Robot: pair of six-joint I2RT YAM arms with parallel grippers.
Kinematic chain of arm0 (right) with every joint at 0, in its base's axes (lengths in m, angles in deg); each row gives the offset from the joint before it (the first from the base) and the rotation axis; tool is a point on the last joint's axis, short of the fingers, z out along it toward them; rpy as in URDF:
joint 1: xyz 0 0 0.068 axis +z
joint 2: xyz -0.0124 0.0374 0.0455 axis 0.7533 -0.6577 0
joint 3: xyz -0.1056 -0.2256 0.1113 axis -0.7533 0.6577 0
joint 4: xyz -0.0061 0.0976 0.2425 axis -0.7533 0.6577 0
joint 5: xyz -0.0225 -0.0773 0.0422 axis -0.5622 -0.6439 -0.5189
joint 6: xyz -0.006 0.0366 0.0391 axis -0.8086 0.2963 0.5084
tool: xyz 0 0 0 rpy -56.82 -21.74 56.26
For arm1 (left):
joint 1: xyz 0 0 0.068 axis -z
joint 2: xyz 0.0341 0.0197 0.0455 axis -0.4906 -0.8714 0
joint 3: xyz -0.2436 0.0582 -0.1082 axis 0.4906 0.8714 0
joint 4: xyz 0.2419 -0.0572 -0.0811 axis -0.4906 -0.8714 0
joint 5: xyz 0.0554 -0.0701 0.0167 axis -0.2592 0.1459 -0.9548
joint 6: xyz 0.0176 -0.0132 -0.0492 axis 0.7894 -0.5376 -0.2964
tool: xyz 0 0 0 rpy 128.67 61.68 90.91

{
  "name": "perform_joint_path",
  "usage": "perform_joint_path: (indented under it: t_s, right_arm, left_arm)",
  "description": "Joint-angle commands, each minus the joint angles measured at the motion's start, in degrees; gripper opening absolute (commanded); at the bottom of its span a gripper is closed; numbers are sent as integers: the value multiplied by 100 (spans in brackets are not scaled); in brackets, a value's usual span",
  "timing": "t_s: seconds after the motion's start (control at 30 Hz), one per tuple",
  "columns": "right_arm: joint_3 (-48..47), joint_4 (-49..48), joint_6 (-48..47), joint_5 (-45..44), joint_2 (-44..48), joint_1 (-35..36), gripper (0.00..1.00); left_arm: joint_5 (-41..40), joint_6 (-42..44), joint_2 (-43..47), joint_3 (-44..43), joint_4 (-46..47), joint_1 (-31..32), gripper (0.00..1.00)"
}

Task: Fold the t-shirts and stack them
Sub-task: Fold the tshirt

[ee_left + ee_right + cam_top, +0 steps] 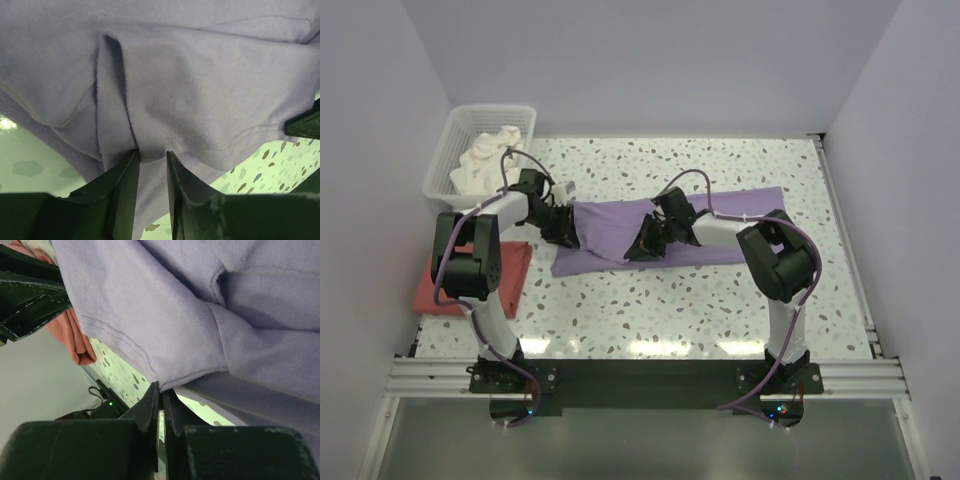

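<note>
Nearest, by the front left corner of the table (670,300), lies the red shirt (428,296), flat and in a compact shape, so I judge that it is already folded. Part of it is hidden by the left arm. Behind it, in the middle of the table, the purple shirt (605,218) lies as a long band from left to right. At its left end the left gripper (152,155) is closing on a thick pleat of this shirt between its fingers. Near the middle the right gripper (161,387) is clenched on the thin hem, and the cloth rises a little there. So the purple shirt seems only half folded: it needs more folds, and then it must go on the red one. Farthest, in the back left corner, the white basket (445,150) holds white cloth (485,155); whether these are more shirts, I cannot tell.
</note>
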Motion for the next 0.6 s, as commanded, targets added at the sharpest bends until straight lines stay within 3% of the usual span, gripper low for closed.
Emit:
perform_joint_path:
  t_s: [0.0, 0.27, 0.57]
  right_arm:
    - [-86, -6, -57, 127, -44, -16, 0]
    - [-498, 152, -390, 198, -71, -148, 0]
    - [-1394, 486, -892, 365, -545, -490, 0]
  left_arm:
    - [353, 26, 19, 11, 50, -50, 32]
    - [478, 158, 177, -435, -135, -155, 1]
    - [943, 140, -289, -1429, -214, -181, 0]
